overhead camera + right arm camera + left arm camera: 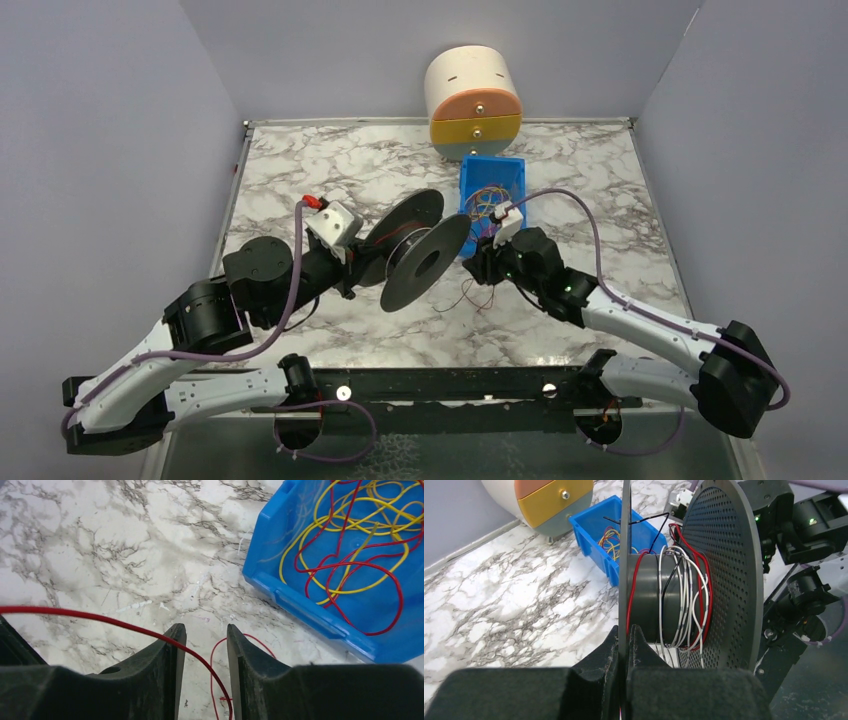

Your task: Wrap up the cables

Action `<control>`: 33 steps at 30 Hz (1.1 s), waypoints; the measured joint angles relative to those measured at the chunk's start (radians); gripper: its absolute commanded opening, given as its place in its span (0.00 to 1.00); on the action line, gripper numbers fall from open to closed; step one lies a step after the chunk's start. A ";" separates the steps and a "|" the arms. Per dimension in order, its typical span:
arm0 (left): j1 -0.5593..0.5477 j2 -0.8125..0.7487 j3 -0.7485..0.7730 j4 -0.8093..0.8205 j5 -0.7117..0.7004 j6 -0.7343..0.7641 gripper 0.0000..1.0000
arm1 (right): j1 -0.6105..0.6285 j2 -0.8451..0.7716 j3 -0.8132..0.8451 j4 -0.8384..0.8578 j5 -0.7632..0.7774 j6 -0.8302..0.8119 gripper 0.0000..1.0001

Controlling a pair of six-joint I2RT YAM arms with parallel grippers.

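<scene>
Black right fingers fill the bottom of the right wrist view, spread apart with a clear gap between them. The thin red cable comes in from the left edge, crosses the tip of the left-hand finger and curves down through that gap, unpinched; whether it touches the finger cannot be told. A further loop of it lies on the marbled tabletop just beyond the fingertips. Up and to the right sits a blue bin holding tangled yellow and red wires. The left fingers are pressed together on the rim of one flange of the black spool, holding it on edge above the tabletop. Turns of red, white and black wire lie around the spool's core, between its two flanges. The right fingers sit just beside the spool's other flange, near the bin.
</scene>
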 measured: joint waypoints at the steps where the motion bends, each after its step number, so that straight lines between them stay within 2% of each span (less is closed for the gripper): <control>1: 0.000 -0.001 0.005 0.000 0.000 -0.003 0.00 | 0.000 0.000 -0.012 0.023 -0.010 0.013 0.44; 12: 0.000 -0.054 0.011 0.064 -0.024 -0.033 0.00 | 0.000 0.002 -0.142 0.207 -0.075 0.121 0.46; 26: 0.000 -0.086 0.011 0.154 -0.076 -0.048 0.00 | 0.000 0.026 -0.251 0.385 -0.125 0.176 0.38; 33: 0.000 -0.088 0.011 0.173 -0.078 -0.061 0.00 | 0.000 0.059 -0.260 0.449 -0.125 0.188 0.47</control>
